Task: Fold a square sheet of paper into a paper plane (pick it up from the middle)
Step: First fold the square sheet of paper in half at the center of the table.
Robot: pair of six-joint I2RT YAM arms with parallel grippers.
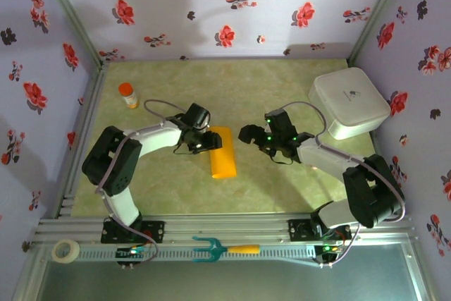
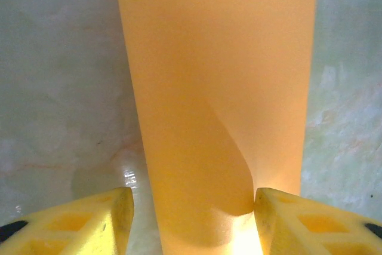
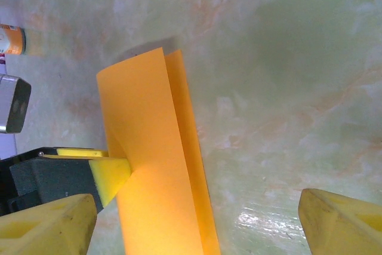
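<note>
Left gripper (image 2: 194, 210) straddles the folded paper (image 2: 215, 88), jaws half apart, likely to press the crease; right gripper (image 3: 197, 216) hovers wide open

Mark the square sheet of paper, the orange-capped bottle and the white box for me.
square sheet of paper (image 1: 224, 156): top external view, middle of the folded sheet.
orange-capped bottle (image 1: 130, 98): top external view, body below the cap.
white box (image 1: 347, 100): top external view, centre of its lid.

Floral lilac walls (image 1: 211, 5) round grn marbled tbl (image 1: 282, 188)
</note>
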